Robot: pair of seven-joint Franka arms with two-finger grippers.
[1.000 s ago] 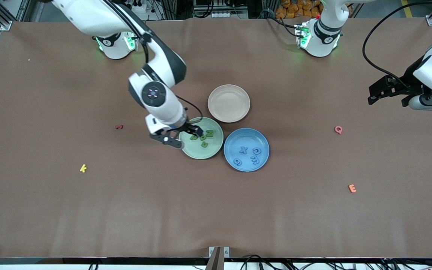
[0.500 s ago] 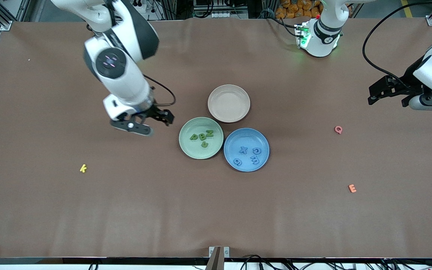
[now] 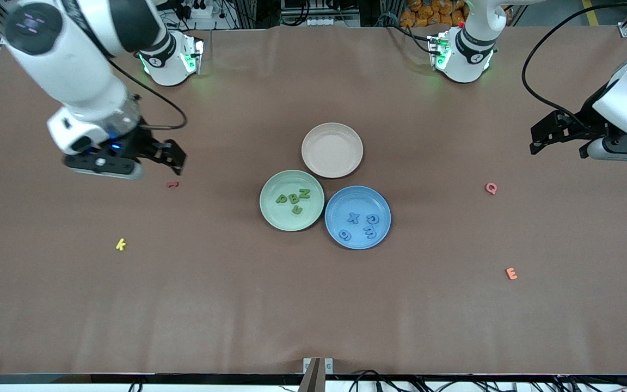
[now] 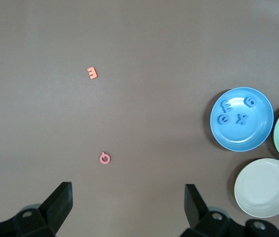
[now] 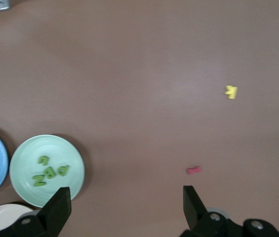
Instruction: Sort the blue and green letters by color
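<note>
Letters sorted: four green block letters point(image 3: 293, 200) lie in the pale green round plate point(image 3: 270, 215), four mid-blue block letters point(image 3: 361, 225) in the blue round plate point(image 3: 381, 237), which touches the green plate at its 3 o'clock. Empty cream round plate point(image 3: 332, 165) lies near both, at 12 o'clock of the pair. Right gripper point(image 3: 173, 159) hangs over bare brown table point(image 3: 313, 305) toward the right arm's end, fingers spread wide, holding nothing; a small red letter point(image 3: 172, 184) lies just under it, a yellow k point(image 3: 121, 244) nearer the camera. Left gripper point(image 3: 534, 142) hangs over the left arm's end, jaws wide apart, empty. Pink Q point(image 3: 490, 188) and orange E point(image 3: 510, 273) lie at that end.
</note>
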